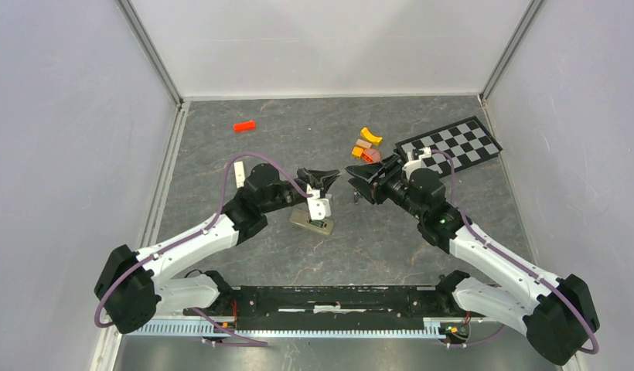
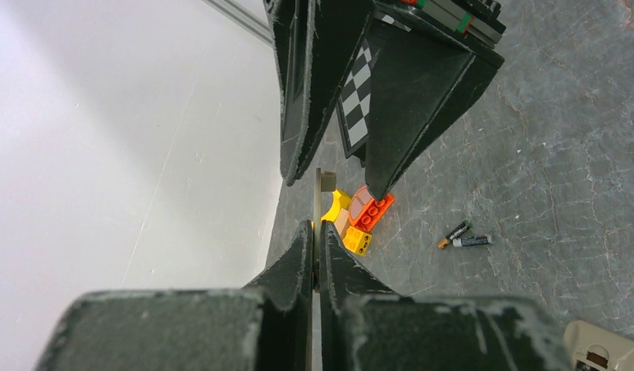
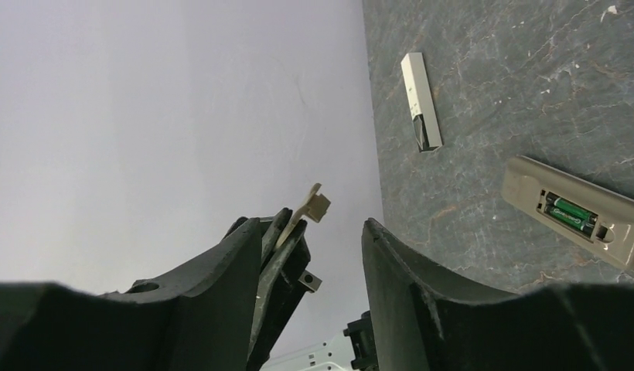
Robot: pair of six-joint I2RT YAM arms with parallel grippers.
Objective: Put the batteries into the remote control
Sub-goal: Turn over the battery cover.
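Observation:
The remote control [image 3: 530, 191] lies back-up on the table, with two green batteries [image 3: 569, 211] in its recess; it also shows as the remote control [image 1: 312, 222] in the top view. Two loose batteries [image 2: 463, 236] lie on the table. My left gripper [image 2: 315, 228] is shut on a thin tan battery cover [image 2: 325, 185], held off the table above the remote. My right gripper [image 3: 310, 224] is open, its fingers [image 2: 407, 100] on either side of the cover's free end [image 3: 315, 205] without clamping it. Both grippers meet tip to tip, the left gripper [image 1: 325, 179] facing the right gripper [image 1: 359, 179].
A narrow white bar with a black end [image 3: 420, 112] lies left of the remote. Orange and yellow blocks [image 1: 366, 145] sit by a checkerboard plate [image 1: 449, 145] at the back right. A red block [image 1: 244, 126] lies at the back left. Walls enclose the table.

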